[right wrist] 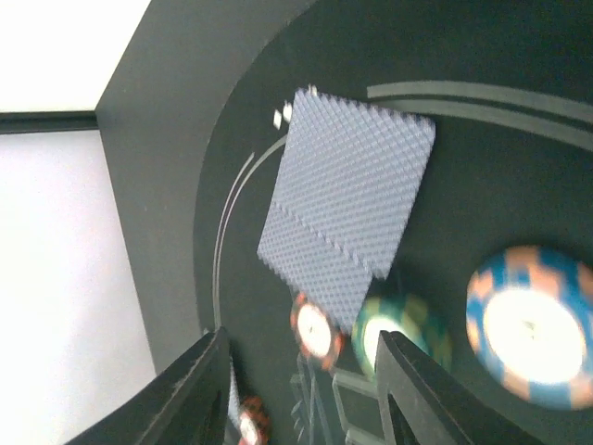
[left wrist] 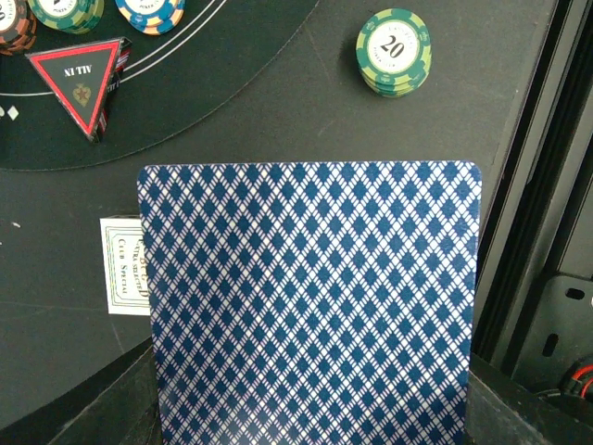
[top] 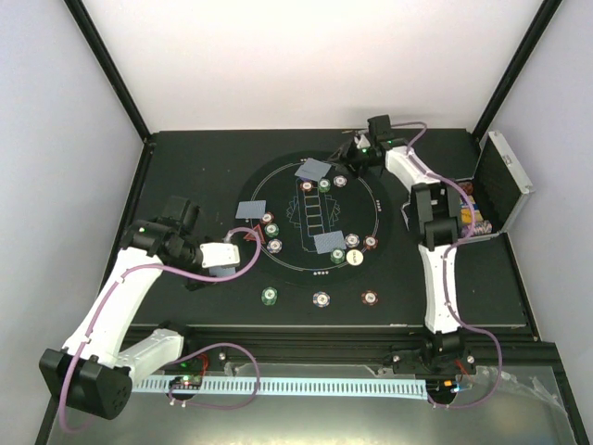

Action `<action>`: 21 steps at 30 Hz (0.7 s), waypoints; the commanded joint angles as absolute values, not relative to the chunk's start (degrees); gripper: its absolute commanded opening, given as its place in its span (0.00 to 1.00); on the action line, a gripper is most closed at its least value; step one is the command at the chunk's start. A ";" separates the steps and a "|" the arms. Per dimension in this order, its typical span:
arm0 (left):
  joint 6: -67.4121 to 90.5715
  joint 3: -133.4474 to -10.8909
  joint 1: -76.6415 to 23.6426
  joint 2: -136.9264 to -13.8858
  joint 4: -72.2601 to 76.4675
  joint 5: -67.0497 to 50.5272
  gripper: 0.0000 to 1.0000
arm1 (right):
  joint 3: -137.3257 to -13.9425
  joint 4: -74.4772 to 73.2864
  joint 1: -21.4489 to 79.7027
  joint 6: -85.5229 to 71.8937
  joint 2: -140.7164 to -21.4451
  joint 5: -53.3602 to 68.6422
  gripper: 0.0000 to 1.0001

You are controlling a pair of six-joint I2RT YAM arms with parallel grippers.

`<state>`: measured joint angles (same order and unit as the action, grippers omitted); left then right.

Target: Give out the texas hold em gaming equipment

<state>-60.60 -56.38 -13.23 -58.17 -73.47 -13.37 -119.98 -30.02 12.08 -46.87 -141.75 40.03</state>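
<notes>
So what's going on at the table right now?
Two arms are laying out a poker set on the black mat. The left gripper holds a blue-backed card at the mat's near-left edge, near the red triangle marker and a green chip stack. The right gripper hangs open and empty over two face-down cards at the far side. More chips sit around the mat; the silver case stands open on the right.

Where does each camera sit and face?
Top external: above, behind the bases, looking down on the black mat; left arm, right arm show.
Left wrist: low, facing its held playing card, the red triangle marker beyond.
Right wrist: over the mat's far side, facing two overlapped cards; both fingers show.
Shared: red triangle marker, top and left.
</notes>
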 commanded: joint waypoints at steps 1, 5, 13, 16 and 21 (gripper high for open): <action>-59.37 -59.52 -13.45 -57.48 -75.59 -14.94 0.02 | -106.32 -25.72 12.43 -44.05 -126.28 37.42 0.51; -59.04 -60.33 -13.45 -57.34 -76.89 -16.13 0.01 | -87.98 -18.89 15.95 -43.76 -111.87 37.60 0.63; -59.58 -59.60 -13.54 -55.39 -78.30 -18.37 0.02 | -58.45 3.60 33.82 -55.36 -91.31 41.88 0.67; -59.89 -59.05 -13.62 -54.75 -78.23 -18.57 0.02 | -51.84 14.20 40.74 -61.76 -89.18 42.47 0.67; -60.40 -58.71 -13.75 -53.97 -77.40 -19.79 0.02 | -50.40 21.51 49.36 -66.47 -90.04 42.22 0.65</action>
